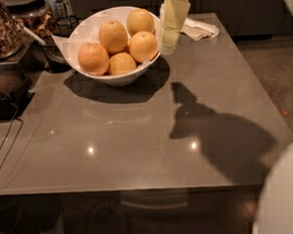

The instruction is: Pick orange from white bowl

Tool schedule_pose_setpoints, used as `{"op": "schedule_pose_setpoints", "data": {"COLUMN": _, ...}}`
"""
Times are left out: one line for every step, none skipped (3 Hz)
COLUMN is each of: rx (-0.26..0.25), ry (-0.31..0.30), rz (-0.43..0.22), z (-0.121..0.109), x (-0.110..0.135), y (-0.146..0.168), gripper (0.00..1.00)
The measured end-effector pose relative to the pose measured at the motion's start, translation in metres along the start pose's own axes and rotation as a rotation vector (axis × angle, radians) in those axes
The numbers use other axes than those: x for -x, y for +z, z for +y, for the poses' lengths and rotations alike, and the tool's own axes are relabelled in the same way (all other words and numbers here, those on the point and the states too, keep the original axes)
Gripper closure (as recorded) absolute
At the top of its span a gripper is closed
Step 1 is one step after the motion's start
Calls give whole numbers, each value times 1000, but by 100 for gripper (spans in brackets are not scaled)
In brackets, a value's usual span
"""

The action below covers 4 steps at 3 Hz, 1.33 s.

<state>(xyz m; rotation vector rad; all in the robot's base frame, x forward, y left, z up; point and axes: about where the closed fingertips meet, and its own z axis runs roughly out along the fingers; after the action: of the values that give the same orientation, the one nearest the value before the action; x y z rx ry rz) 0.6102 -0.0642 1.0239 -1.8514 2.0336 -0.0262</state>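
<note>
Just right of the bowl: gripper at the rim, oranges to its left

Gripper [168,42] hangs from the top edge of the camera view, pointing down with a slight tilt, its tip overlapping the right rim of the white bowl [84,31]. I cannot tell whether it stands wide or narrow, and I see nothing held in it. Its height above the rim is not readable from this view. The bowl sits toward the far left of the grey table [138,139] and carries five oranges. The nearest orange [143,46] lies immediately left of the gripper's tip, against the bowl's right wall. Being round, it offers no long axis to align with. A second orange [140,21] sits behind it, and the rest lie farther left. As I judge it, the coming move is a short shift left over the rim, then a descent onto the nearest orange. The arm's shadow [217,134] falls on the table, well apart from the bowl.
</note>
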Motion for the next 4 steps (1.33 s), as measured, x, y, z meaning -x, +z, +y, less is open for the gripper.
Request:
{"op": "schedule_pose_setpoints", "data": {"rx": -33, "ry": -84, "rz": -19, "z": -28, "x": 42, "y": 9, "gripper": 0}}
{"op": "schedule_pose_setpoints", "data": {"rx": -69, "ry": -89, "rz": -48, "z": -38, "x": 53, "y": 9, "gripper": 0}}
{"op": "schedule_pose_setpoints", "data": {"rx": -82, "ry": -104, "rz": -76, "z": -51, "x": 60, "y": 16, "gripper": 0}}
{"op": "schedule_pose_setpoints", "data": {"rx": -64, "ry": -151, "rz": -97, "z": -66, "x": 76, "y": 32, "gripper": 0}}
